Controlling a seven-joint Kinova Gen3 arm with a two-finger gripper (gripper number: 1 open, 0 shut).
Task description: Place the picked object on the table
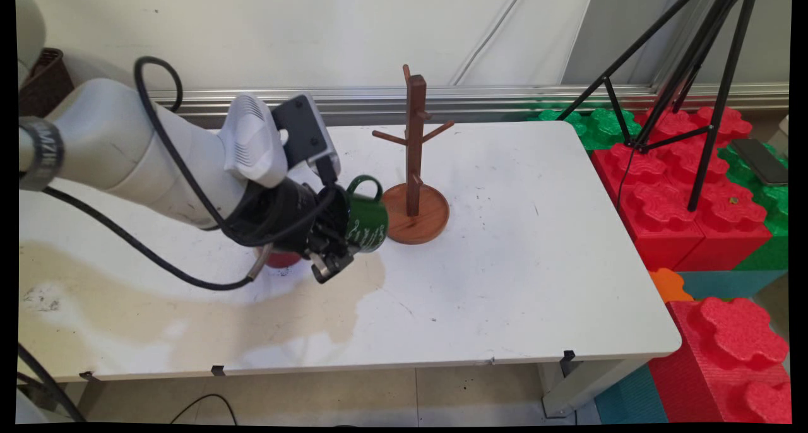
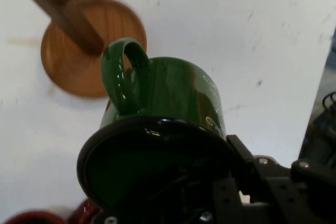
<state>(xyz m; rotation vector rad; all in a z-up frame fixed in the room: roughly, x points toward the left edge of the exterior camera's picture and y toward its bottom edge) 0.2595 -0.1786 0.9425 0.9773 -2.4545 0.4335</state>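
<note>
Gripping the green mug [image 1: 365, 223] by its rim, the fingers [image 1: 329, 264] were closed on it, holding it tilted above the desk [image 1: 517, 256] beside the wooden mug tree [image 1: 415, 168].

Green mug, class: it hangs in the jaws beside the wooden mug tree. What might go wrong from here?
1. The green mug is held at its rim only, tilted sideways; it may slip from the gripper.
2. Its handle sits close to the mug tree; a bump could tip the stand.
3. The red object lies under the gripper; a dropped mug might hit it.
</note>
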